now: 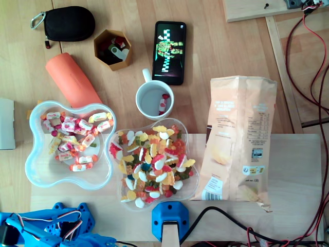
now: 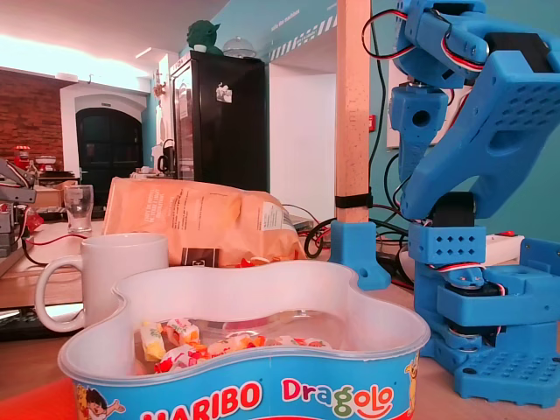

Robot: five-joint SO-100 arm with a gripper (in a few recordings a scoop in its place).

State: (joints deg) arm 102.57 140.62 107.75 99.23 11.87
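Observation:
My blue arm [image 1: 51, 226] sits folded at the bottom left corner of the overhead view, and it stands tall at the right of the fixed view [image 2: 472, 175]. Its jaws are tucked in among blue parts and wires, so their state is unclear. Nearest to it is a clear flower-shaped Haribo tub [image 1: 32, 154] [image 2: 245, 350] of wrapped sweets. To the right of that stands a clear bowl [image 1: 191, 149] heaped with gummies. Behind the bowl is a white mug [image 1: 149, 98] [image 2: 105, 271] with one sweet inside.
A crisp bag [image 1: 236, 139] [image 2: 192, 219] lies at the right. A phone [image 1: 169, 51], a hexagonal box [image 1: 113, 50], a black pouch [image 1: 69, 23] and an orange roll [image 1: 72, 80] lie at the back. A wooden post on a blue foot [image 1: 169, 218] [image 2: 359, 249] stands at the front edge.

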